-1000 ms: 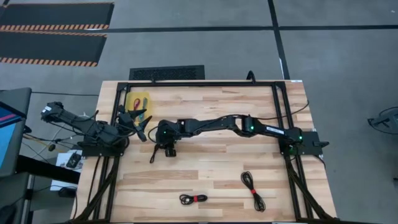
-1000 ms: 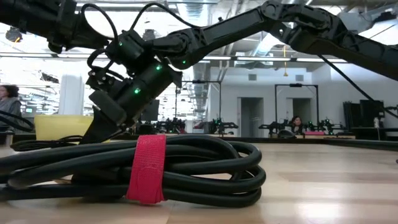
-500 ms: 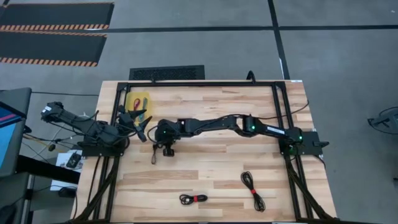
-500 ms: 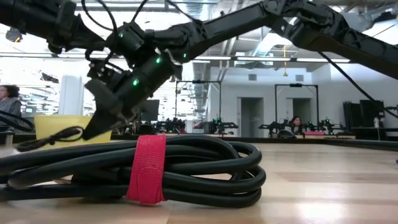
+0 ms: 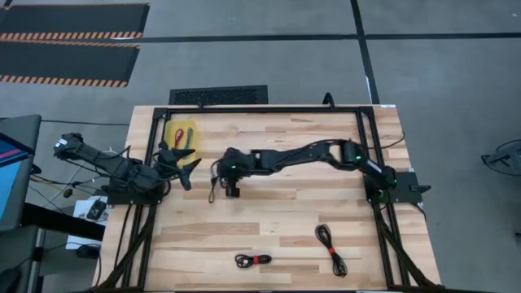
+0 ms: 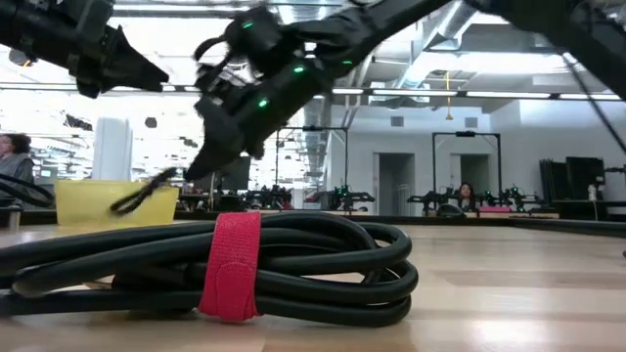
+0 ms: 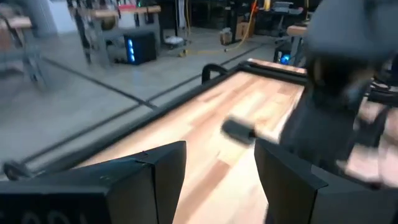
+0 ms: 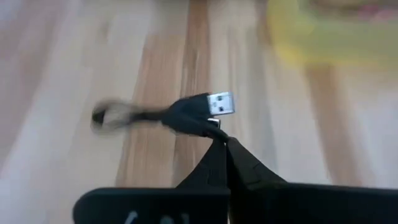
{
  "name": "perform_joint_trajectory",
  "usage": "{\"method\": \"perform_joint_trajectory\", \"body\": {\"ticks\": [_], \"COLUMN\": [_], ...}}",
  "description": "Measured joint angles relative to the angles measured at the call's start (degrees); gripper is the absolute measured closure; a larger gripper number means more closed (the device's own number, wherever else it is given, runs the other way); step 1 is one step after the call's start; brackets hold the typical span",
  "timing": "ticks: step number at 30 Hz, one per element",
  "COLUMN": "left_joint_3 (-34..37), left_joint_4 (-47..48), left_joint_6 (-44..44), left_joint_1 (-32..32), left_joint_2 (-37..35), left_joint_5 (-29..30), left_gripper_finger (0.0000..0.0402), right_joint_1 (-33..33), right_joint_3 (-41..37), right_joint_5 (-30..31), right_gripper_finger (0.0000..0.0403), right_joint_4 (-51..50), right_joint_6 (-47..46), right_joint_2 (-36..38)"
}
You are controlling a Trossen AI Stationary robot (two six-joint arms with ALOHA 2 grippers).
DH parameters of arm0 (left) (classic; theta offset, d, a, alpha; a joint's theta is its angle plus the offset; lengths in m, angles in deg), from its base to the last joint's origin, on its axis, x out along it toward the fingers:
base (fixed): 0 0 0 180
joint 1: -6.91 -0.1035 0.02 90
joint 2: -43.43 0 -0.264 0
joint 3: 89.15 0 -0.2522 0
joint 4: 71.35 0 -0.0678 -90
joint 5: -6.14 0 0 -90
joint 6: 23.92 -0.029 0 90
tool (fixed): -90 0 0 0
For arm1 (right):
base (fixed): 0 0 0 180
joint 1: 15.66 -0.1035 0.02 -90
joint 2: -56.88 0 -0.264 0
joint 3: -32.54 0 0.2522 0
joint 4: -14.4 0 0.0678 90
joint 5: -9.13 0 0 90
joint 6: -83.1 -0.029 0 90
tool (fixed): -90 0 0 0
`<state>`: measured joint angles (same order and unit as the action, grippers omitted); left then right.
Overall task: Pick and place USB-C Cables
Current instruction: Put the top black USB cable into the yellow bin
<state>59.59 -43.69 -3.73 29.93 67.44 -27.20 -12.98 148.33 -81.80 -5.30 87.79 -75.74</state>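
The right gripper (image 5: 221,177) is pinched shut on a black cable (image 5: 213,188), lifted off the table (image 5: 285,220); the cable hangs with its long axis down; the yellow tray (image 5: 172,129) lies just beyond, near the left gripper (image 5: 183,157), whose fingers stand apart, empty.

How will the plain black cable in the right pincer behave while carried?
Probably floppy: the black cable dangles from the right pincer, which is shut on it. It likely swings, since its tail trails out in the low view. It seems light, held near one plug.

Robotics lab, rows of arm rigs (image 6: 342,196), concrete floor (image 5: 440,81)
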Motion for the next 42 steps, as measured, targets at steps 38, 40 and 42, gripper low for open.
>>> {"method": "perform_joint_trajectory", "body": {"ticks": [38, 40, 42], "left_joint_3": [0.04, 0.04, 0.04], "left_joint_4": [-38.73, -38.96, -38.92], "left_joint_6": [-10.77, -12.14, -13.52], "left_joint_1": [-11.02, -11.02, -11.02], "left_joint_2": [36.12, 36.50, 36.78], "left_joint_5": [-40.52, -41.32, -41.40], "left_gripper_finger": [0.0186, 0.0182, 0.0181], "right_joint_1": [-13.05, -13.05, -13.05], "right_joint_3": [-24.73, -24.73, -24.73], "right_joint_5": [33.98, 34.34, 34.34], "right_gripper_finger": [0.0402, 0.0402, 0.0402], "right_joint_4": [16.68, 16.68, 16.72], "right_joint_6": [28.55, 28.57, 28.69], "right_joint_2": [22.57, 22.57, 22.57]}}
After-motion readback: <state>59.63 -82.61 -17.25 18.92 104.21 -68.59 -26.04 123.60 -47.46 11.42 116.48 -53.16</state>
